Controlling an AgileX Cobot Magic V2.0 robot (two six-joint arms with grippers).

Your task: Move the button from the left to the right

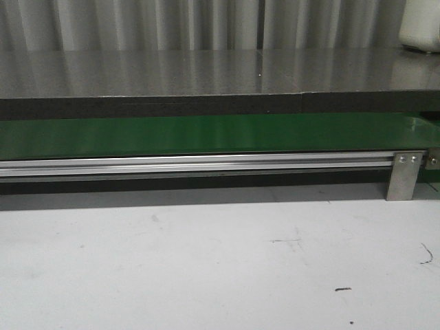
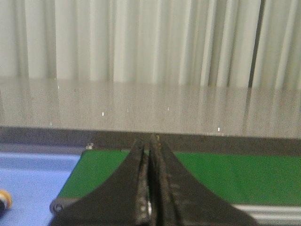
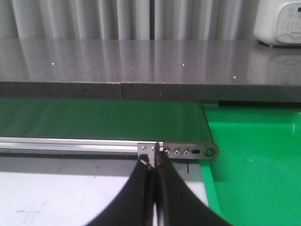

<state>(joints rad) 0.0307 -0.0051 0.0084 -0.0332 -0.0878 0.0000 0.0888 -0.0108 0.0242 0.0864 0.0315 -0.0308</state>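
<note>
Front view: we see a white tabletop (image 1: 206, 268) with scuff marks, then an aluminium rail (image 1: 192, 165) running along a green conveyor belt (image 1: 206, 135), with a metal bracket (image 1: 404, 175) near the right end of the rail. Behind the belt sits a grey speckled counter (image 1: 206, 72), a pale pleated curtain (image 1: 172, 24) behind that, and a white appliance (image 1: 421, 26) at the counter's far right corner. We see no arms and no button in this view

Left wrist view: the left gripper (image 2: 151, 141) hangs above the left end of the green belt (image 2: 244, 176), black fingers (image 2: 136, 188) pressed together, nothing between them. Beside the belt's end lies a blue surface (image 2: 33, 183). The button (image 2: 3, 201) shows only as a sliver at the picture edge on that blue surface: we make out an orange-yellow rounded head with a dark part, well apart from the gripper and not touched by it. The rest is cut off

Right wrist view: the right gripper (image 3: 154, 162) has its fingers (image 3: 141, 193) closed against each other, empty, tips above the rail's end plate (image 3: 188, 151) with its row of screws. A green bin (image 3: 256, 165) sits just beside the belt's right end. The white appliance (image 3: 278, 21) stands on the counter behind it; we can tell it has small buttons on its face, not what it is
</note>
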